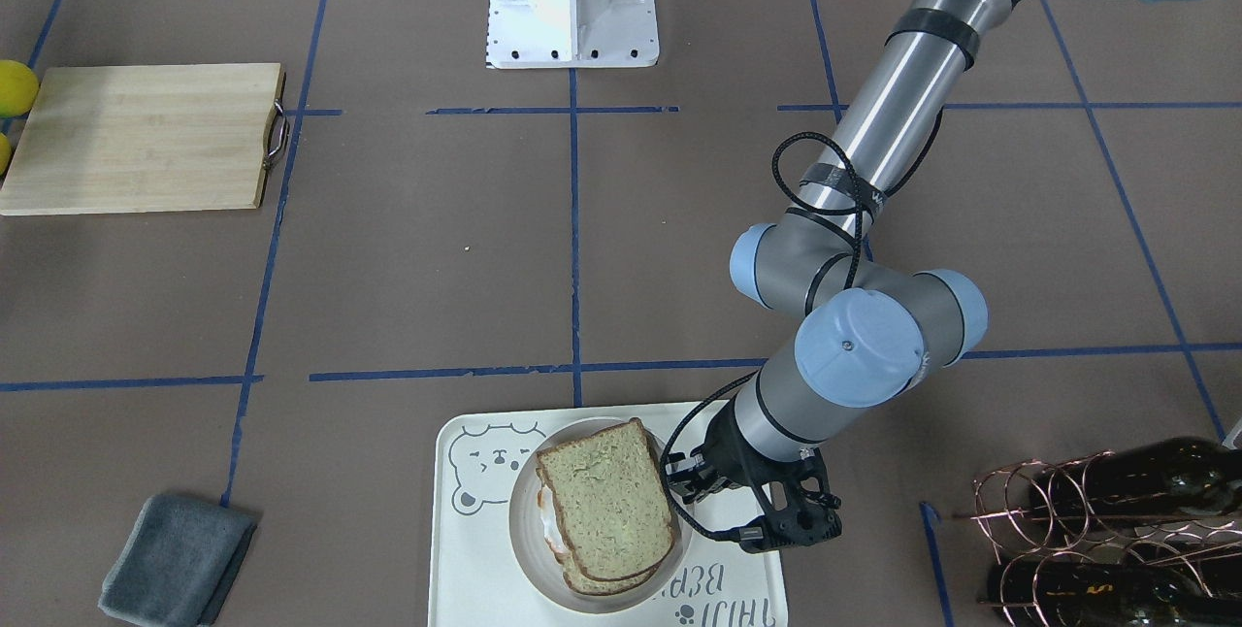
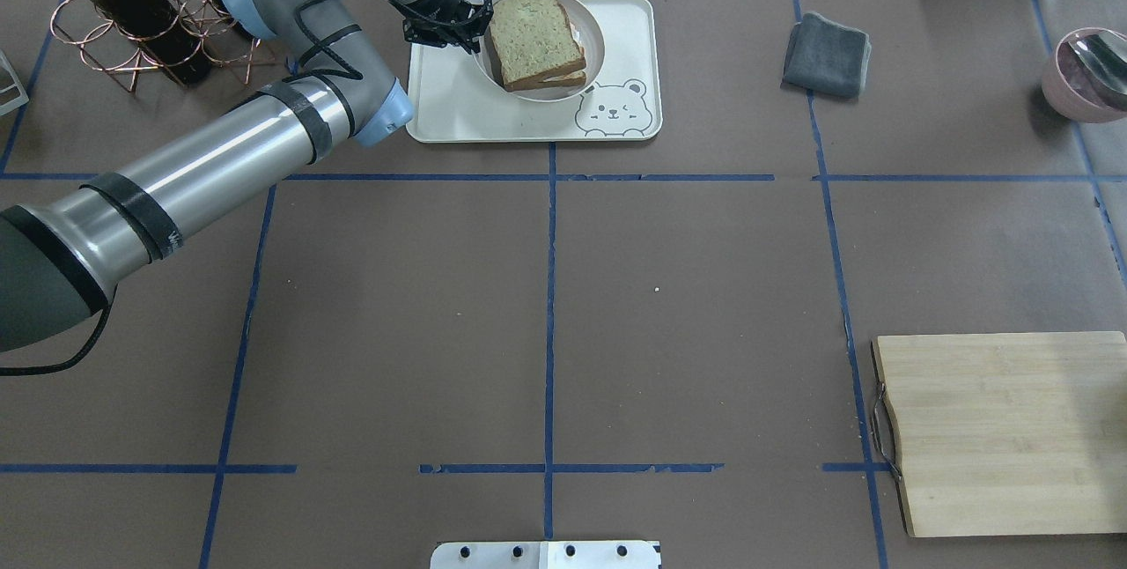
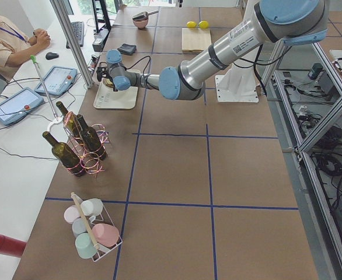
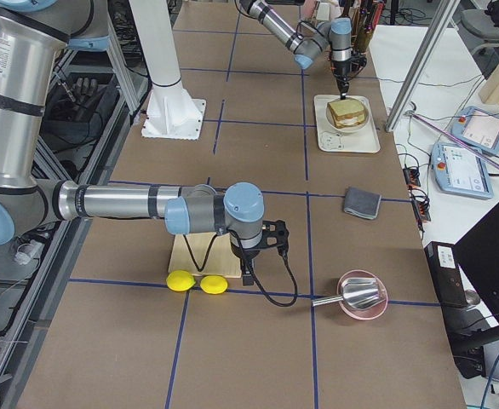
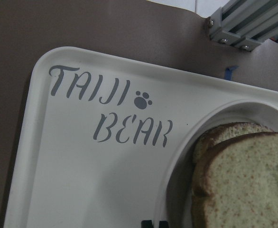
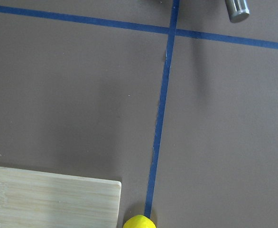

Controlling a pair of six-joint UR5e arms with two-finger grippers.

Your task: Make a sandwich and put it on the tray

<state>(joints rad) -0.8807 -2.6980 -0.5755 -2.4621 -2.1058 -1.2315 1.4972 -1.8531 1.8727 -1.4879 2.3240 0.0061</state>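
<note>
The sandwich (image 1: 606,506), 2 square slices of speckled greenish-tan bread with a dark crust and a white egg edge showing between them, lies in a shallow round plate (image 1: 524,535). The plate stands on the smooth cream tray (image 1: 466,559), a rounded rectangle printed with a grey bear face, on the brown bench (image 1: 679,268). The left pincer (image 1: 679,488) sits at the plate's rim beside the bread, its dark tips narrow, almost together. The right pincer (image 4: 249,274) hangs near the pale wooden board (image 4: 200,253) and 2 yellow fruits (image 4: 181,280); I cannot tell whether it is wide or narrow.

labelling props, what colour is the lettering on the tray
Grey lettering on the cream-white tray, clearest in the left wrist view.
</note>
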